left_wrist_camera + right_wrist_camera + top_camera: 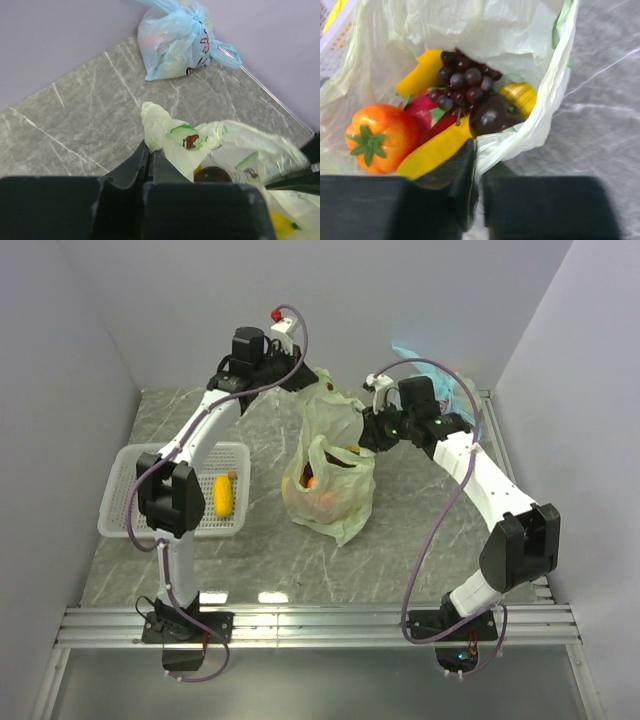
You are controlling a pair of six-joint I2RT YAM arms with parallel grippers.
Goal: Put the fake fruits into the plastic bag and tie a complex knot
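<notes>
Now | plastic bag (330,495): fake fruits (462,92) inside | basket (118,512): one yellow fruit (223,496)

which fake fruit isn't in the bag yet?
The yellow fruit lying in the white basket on the left. Every other fruit in view sits inside the pale green bag.

Likely a robotics lab — bare pale walls (400,290) enclose a marble-look table (260,560) edged by aluminium rail (320,625).
</notes>
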